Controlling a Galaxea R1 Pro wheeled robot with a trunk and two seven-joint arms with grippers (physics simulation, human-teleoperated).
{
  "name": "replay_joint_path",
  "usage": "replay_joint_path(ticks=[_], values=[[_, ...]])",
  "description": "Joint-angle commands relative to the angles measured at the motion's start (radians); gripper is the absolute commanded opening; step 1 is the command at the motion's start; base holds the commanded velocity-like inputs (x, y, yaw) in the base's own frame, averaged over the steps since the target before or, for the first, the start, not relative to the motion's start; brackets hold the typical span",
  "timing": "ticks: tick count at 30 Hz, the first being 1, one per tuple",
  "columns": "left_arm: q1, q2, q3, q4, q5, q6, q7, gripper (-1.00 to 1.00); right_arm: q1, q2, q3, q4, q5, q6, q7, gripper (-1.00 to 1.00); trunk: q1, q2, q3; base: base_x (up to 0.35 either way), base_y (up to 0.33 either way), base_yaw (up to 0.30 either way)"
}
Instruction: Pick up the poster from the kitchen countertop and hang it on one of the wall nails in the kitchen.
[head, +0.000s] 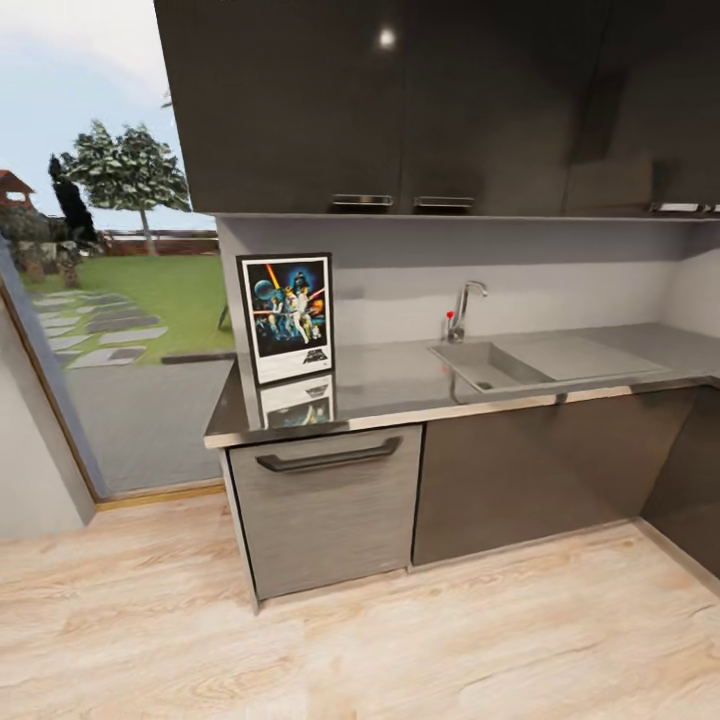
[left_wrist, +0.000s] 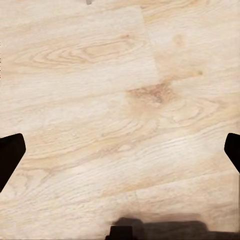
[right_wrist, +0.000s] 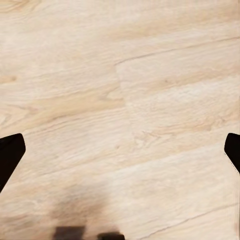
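The poster (head: 287, 317) stands upright on the left end of the kitchen countertop (head: 400, 385), leaning against the light grey back wall; its reflection shows in the glossy slab below it. It has a thin black frame, a white border and dark blue artwork. In the left wrist view my left gripper (left_wrist: 120, 150) is open, its dark fingertips (left_wrist: 10, 155) at the picture's two sides over pale wood floor. My right gripper (right_wrist: 120, 150) is open the same way above the floor, with fingertips (right_wrist: 10, 155) far apart. Neither holds anything. I can make out no wall nail.
A sink (head: 490, 365) with a tap (head: 462, 310) is set in the counter right of the poster. Dark upper cabinets (head: 400, 100) hang above. A drawer front with a handle (head: 325, 458) sits below the poster. A glass door (head: 110, 300) to a garden is at left. Pale wood floor (head: 350, 640) lies before the cabinets.
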Motion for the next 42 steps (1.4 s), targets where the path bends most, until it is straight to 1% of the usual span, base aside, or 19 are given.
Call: replay_joint_path(ticks=[1, 7, 13, 16, 18, 19, 23, 25, 26, 27, 28, 29, 30, 31, 34, 36, 37, 39, 42], values=[[0.000, 0.000, 0.001, -0.002, 0.000, 0.000, 0.000, 1.00, -0.001, 0.000, 0.001, 0.001, 0.001, -0.003, -0.003, 1.00, 0.000, 0.000, -0.001, 0.000, -0.190, 0.285], [0.000, 0.000, 0.002, -0.002, 0.000, 0.000, 0.000, 1.00, -0.001, 0.000, 0.001, 0.001, 0.002, -0.002, -0.005, 1.00, 0.000, 0.000, -0.001, 0.000, -0.059, 0.273], [0.001, 0.001, 0.009, -0.002, 0.004, 0.000, 0.001, 1.00, -0.001, -0.005, 0.000, 0.013, 0.002, 0.001, -0.002, 1.00, 0.000, 0.000, -0.001, 0.000, -0.009, 0.104], [0.001, 0.001, 0.047, -0.002, 0.005, -0.001, 0.000, 1.00, -0.001, -0.005, 0.000, 0.017, 0.001, 0.000, -0.001, 1.00, 0.000, 0.000, -0.001, 0.000, -0.001, 0.010], [0.000, 0.001, 0.083, -0.002, 0.006, -0.001, -0.001, 1.00, -0.001, -0.005, 0.000, 0.018, 0.001, 0.000, -0.001, 1.00, 0.000, 0.000, -0.001, 0.000, -0.001, 0.006], [0.000, 0.000, 0.141, -0.002, 0.007, -0.002, -0.003, 1.00, -0.001, -0.005, 0.000, 0.018, 0.000, -0.001, -0.001, 1.00, 0.000, 0.000, -0.001, 0.000, 0.000, 0.003], [0.000, 0.000, 0.200, -0.002, 0.007, -0.003, -0.006, 1.00, -0.001, -0.002, 0.000, 0.017, -0.001, -0.002, 0.001, 1.00, 0.000, 0.000, -0.001, 0.000, 0.000, 0.001], [0.000, 0.000, 0.214, -0.002, 0.007, -0.003, -0.006, 1.00, -0.001, -0.001, 0.001, 0.017, -0.001, -0.002, 0.002, 1.00, 0.000, 0.000, -0.001, 0.000, 0.000, 0.000], [0.000, 0.000, 0.231, -0.002, 0.007, -0.004, -0.007, 1.00, -0.001, 0.024, 0.095, -0.107, -0.001, -0.001, 0.005, 1.00, 0.000, 0.000, -0.001, 0.000, 0.000, 0.000], [0.000, 0.000, 0.232, -0.002, 0.007, -0.004, -0.007, 1.00, -0.001, 0.025, 0.127, -0.145, -0.001, 0.001, 0.006, 1.00, 0.000, 0.000, -0.001, 0.000, 0.000, 0.000], [0.000, 0.001, 0.233, -0.001, 0.007, -0.004, -0.007, 1.00, -0.001, 0.027, 0.192, -0.234, -0.002, 0.010, 0.006, 1.00, 0.000, 0.000, -0.001, 0.000, 0.000, 0.000], [0.000, 0.001, 0.233, -0.001, 0.007, -0.005, -0.007, 1.00, -0.001, 0.029, 0.274, -0.385, -0.005, 0.076, 0.006, 1.00, 0.000, 0.000, -0.001, 0.000, 0.000, 0.000], [0.000, 0.001, 0.234, -0.001, 0.007, -0.005, -0.007, 1.00, -0.001, 0.030, 0.295, -0.438, -0.006, 0.116, 0.006, 1.00, 0.000, 0.000, -0.001, 0.000, 0.000, 0.000], [0.000, 0.001, 0.234, 0.000, 0.007, -0.005, -0.007, 1.00, -0.001, 0.031, 0.326, -0.540, -0.008, 0.200, 0.007, 1.00, 0.000, 0.000, -0.001, 0.000, 0.000, 0.000], [0.000, 0.001, 0.235, 0.000, 0.007, -0.005, -0.008, 1.00, -0.001, 0.034, 0.356, -0.682, -0.009, 0.309, 0.008, 1.00, 0.000, 0.000, -0.001, 0.000, 0.000, 0.000], [0.000, 0.001, 0.235, 0.000, 0.007, -0.005, -0.008, 1.00, -0.002, 0.037, 0.368, -0.769, -0.010, 0.359, 0.007, 1.00, 0.000, 0.000, -0.001, 0.000, 0.000, 0.000], [0.000, 0.001, 0.235, -0.001, 0.007, -0.005, -0.009, 1.00, -0.005, 0.046, 0.376, -0.846, -0.010, 0.392, 0.007, 1.00, 0.000, 0.000, -0.001, 0.000, 0.000, 0.000], [0.000, 0.001, 0.235, -0.001, 0.007, -0.004, -0.010, 1.00, -0.020, 0.058, 0.380, -0.903, -0.010, 0.413, 0.006, 1.00, 0.000, 0.000, -0.001, 0.000, 0.000, 0.000], [0.000, 0.002, 0.236, -0.001, 0.007, -0.004, -0.011, 1.00, -0.066, 0.074, 0.385, -0.951, -0.010, 0.439, 0.005, 1.00, 0.000, 0.000, -0.001, 0.000, 0.000, 0.000]])
